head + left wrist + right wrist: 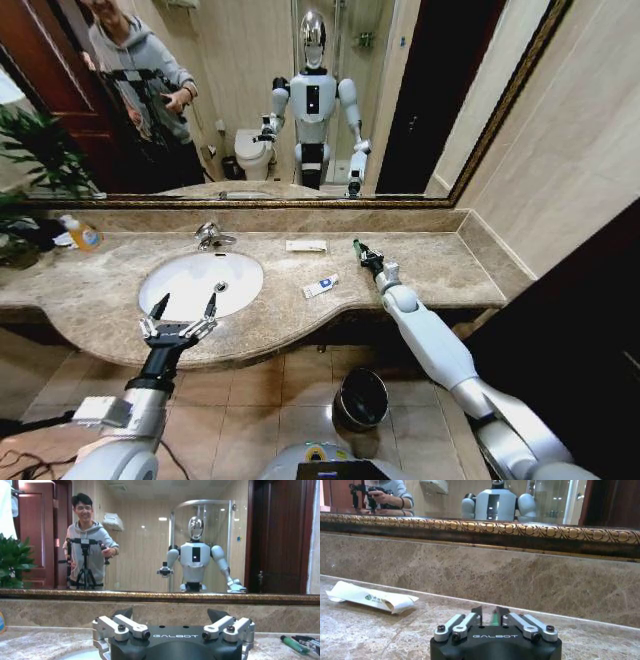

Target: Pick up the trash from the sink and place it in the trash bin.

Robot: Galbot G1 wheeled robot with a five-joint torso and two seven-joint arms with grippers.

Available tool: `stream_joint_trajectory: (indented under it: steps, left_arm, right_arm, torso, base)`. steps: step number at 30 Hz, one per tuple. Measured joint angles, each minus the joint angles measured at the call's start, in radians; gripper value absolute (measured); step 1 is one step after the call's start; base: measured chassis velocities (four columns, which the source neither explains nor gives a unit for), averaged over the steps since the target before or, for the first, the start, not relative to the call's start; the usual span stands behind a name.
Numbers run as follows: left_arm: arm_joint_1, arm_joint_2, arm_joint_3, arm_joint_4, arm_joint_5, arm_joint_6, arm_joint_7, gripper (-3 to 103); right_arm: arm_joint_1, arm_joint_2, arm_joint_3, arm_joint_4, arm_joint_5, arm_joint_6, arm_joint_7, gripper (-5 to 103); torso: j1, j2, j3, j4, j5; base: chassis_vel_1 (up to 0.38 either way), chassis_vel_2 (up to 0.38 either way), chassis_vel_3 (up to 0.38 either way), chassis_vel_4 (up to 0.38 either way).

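green slim plastic tube (359, 250) sits clamped in the right tool (361, 252) on the brown marble tabletop (440, 265); left tool (183, 307) gapes near the white oval sink (175, 280).

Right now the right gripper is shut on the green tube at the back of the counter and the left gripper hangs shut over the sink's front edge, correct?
Not quite. The left gripper is open, fingers spread wide, as the head view shows, over the front edge of the sink. The rest holds: the right gripper is shut on the green tube at the back of the counter.
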State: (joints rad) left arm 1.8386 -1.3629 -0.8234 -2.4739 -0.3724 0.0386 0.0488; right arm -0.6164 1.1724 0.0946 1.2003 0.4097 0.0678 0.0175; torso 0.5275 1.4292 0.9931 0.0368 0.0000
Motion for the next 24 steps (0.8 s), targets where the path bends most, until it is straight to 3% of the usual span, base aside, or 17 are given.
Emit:
stream_joint_trajectory:
  steps: [4,6,8,10,12,13,17,19,21,24]
  left_arm:
    - [0.000,0.000,0.000,0.000,0.000,0.000,0.000,100]
    - [0.000,0.000,0.000,0.000,0.000,0.000,0.000,100]
    - [0.000,0.000,0.000,0.000,0.000,0.000,0.000,100]
    - [0.000,0.000,0.000,0.000,0.000,0.000,0.000,100]
    - [0.000,0.000,0.000,0.000,0.000,0.000,0.000,100]
    - [0.000,0.000,0.000,0.000,0.000,0.000,0.000,100]
    - [0.000,0.000,0.000,0.000,0.000,0.000,0.000,100]
    - [0.000,0.000,0.000,0.000,0.000,0.000,0.000,100]
    - [0.000,0.000,0.000,0.000,0.000,0.000,0.000,100]
    - [0.000,0.000,0.000,0.000,0.000,0.000,0.000,100]
  right_arm:
    - [0.001,0.001,-0.002,-0.013,-0.002,-0.002,-0.001,36]
    - [0.002,0.001,-0.002,-0.017,-0.002,-0.002,-0.002,36]
    - [0.010,0.004,-0.003,-0.042,-0.003,-0.001,-0.006,52]
    - [0.013,0.005,-0.003,-0.052,-0.003,-0.001,-0.007,52]
    - [0.021,0.010,-0.001,-0.072,-0.003,0.001,-0.009,63]
    - [0.021,0.010,-0.001,-0.072,-0.003,0.001,-0.009,63]
    - [0.028,0.010,-0.004,-0.086,-0.003,0.003,-0.011,85]
    - [0.029,0.010,-0.004,-0.088,-0.003,0.003,-0.011,85]
    - [0.032,0.010,-0.004,-0.094,-0.005,0.003,-0.011,95]
    - [0.032,0.010,-0.005,-0.097,-0.007,0.005,-0.013,85]
  torso:
    - [0.000,0.000,0.000,0.0000,0.0000]
    - [0.000,0.000,0.000,0.0000,0.0000]
    - [0.000,0.000,0.000,0.0000,0.0000]
    - [0.000,0.000,0.000,0.0000,-0.0001]
    - [0.000,0.000,0.000,0.0001,-0.0002]
    - [0.000,0.000,0.000,0.0001,-0.0002]
    - [0.000,0.000,0.000,0.0000,-0.0005]
    - [0.000,0.000,0.000,0.0000,-0.0004]
    - [0.000,0.000,0.000,0.0001,-0.0005]
    - [0.000,0.000,0.000,0.0001,-0.0006]
  base:
    - [0.000,0.000,0.000,0.000]
    - [0.000,0.000,0.000,0.000]
    - [0.000,0.000,0.000,0.000]
    - [0.000,0.000,0.000,0.000]
    - [0.000,0.000,0.000,0.000]
    - [0.000,0.000,0.000,0.000]
    - [0.000,0.000,0.000,0.000]
    - [0.000,0.000,0.000,0.000]
    - [0.000,0.000,0.000,0.000]
    - [0.000,0.000,0.000,0.000]
